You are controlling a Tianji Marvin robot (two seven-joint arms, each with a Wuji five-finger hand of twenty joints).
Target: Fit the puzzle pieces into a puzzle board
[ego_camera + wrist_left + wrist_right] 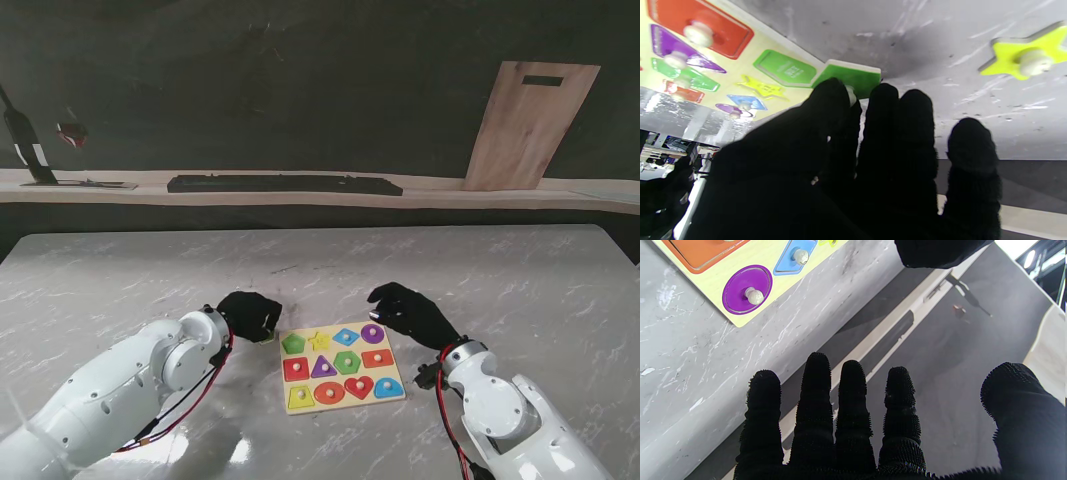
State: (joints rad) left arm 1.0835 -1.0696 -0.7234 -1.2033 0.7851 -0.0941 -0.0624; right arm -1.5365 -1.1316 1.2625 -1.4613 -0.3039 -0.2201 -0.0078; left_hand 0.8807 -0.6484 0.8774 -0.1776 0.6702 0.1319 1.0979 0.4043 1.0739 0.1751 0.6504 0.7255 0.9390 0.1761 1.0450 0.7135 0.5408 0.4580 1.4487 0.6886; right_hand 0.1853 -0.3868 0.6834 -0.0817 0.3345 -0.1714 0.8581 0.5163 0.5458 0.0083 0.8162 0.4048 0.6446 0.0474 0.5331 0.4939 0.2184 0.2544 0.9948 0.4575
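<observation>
1. Puzzle board [341, 365] — pale yellow, lying between the hands, its colourful knobbed shapes seated.
2. Left hand [249, 315] pinches a green piece [853, 77] at the board's far-left corner.
3. Yellow star [1028, 55] lies loose on the table.
4. Right hand [408, 313] — fingers spread, empty.

Both arms have smooth glossy white rounded shells. Left hand [249, 315] and right hand [407, 312] are covered in black gloves; in the right wrist view the glove fabric is nubby, with fine bristles. Red and black cables run along each wrist and forearm.
</observation>
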